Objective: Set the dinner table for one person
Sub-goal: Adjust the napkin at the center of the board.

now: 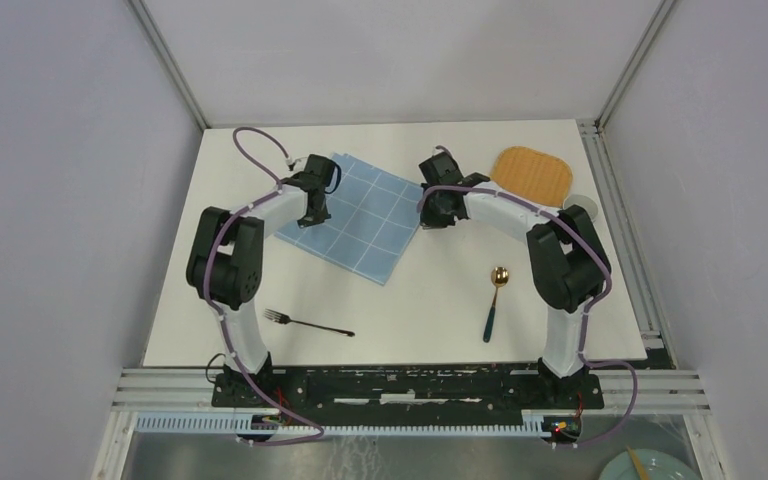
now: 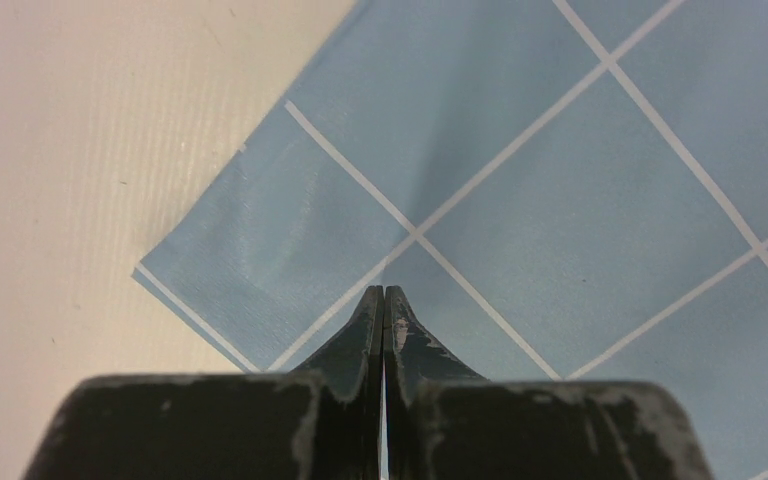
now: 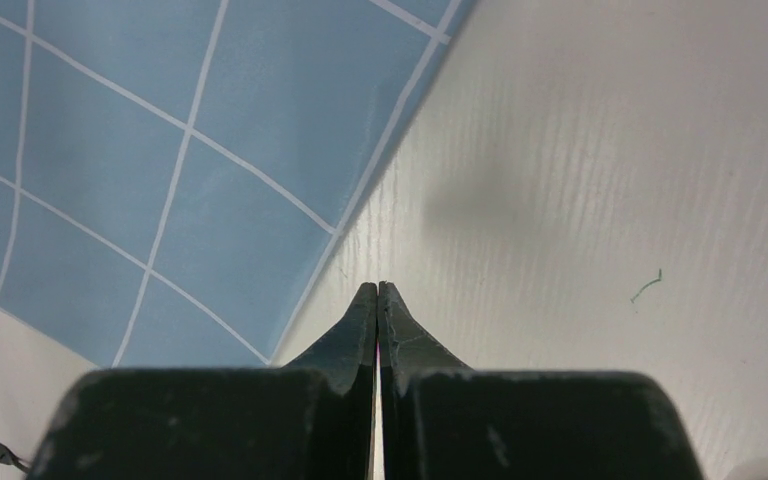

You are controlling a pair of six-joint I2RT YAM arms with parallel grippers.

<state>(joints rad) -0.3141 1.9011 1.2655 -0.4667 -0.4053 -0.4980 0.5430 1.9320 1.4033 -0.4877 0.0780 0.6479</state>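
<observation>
Top external view shows the blue checked cloth (image 1: 360, 215) lying askew on the dinner table (image 1: 420, 300) between both arms, the left gripper (image 1: 315, 220) pinched together, empty, over its left corner, the right gripper (image 1: 438, 220) likewise closed just off its right edge.

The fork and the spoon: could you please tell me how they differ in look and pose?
The fork has black tines and a thin dark handle; the spoon has a gold bowl and teal handle. The fork lies crosswise by the left arm; the spoon lies nearly lengthwise by the right arm. Both lie flat on the dinner table.
</observation>
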